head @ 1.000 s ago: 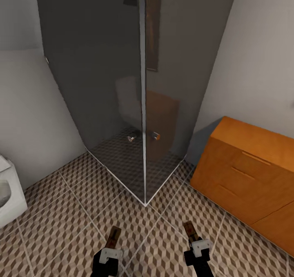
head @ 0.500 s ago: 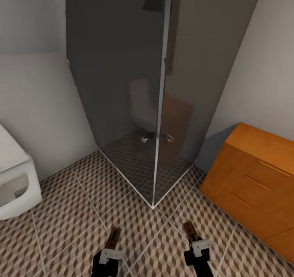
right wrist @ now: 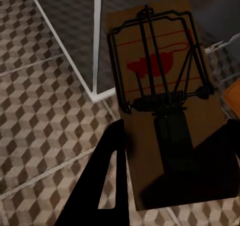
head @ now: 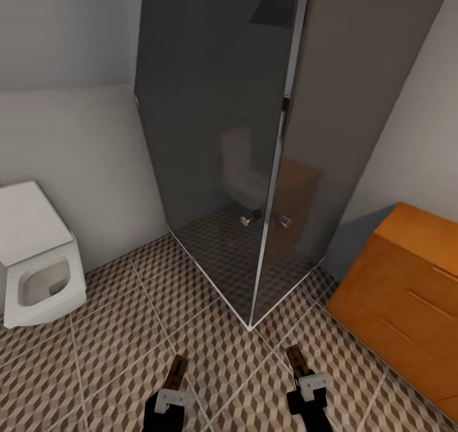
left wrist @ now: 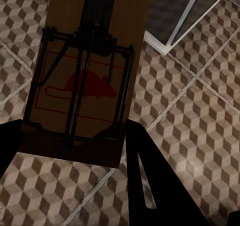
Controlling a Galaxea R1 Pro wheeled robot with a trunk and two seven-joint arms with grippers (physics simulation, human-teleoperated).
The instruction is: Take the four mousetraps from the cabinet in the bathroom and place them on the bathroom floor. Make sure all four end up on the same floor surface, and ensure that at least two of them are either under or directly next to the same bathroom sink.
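Each of my grippers holds a mousetrap above the bathroom floor (head: 121, 330), with its cube-patterned tiles. My left gripper (head: 173, 386) is shut on a tan mousetrap (head: 178, 366). In the left wrist view that mousetrap (left wrist: 87, 71) shows dark wire and a red mouse mark, and it sits between the black fingers (left wrist: 150, 186) of the left gripper (left wrist: 75, 148). Further right, my right gripper (head: 303, 380) is shut on a second mousetrap (head: 294, 358). The right wrist view shows that mousetrap (right wrist: 162, 86) held by the right gripper (right wrist: 172, 178). The orange-brown cabinet (head: 407, 298) stands at the right with its drawers closed.
A dark glass shower enclosure (head: 254, 165) stands straight ahead, its corner pointing toward me. A white toilet (head: 38, 260) with an open lid sits against the left wall. Tiled floor lies between toilet, shower and cabinet.
The whole view has swung left: the toilet has come fully into view and the cabinet has slid toward the right edge. Both grippers keep their mousetraps in the same pose.
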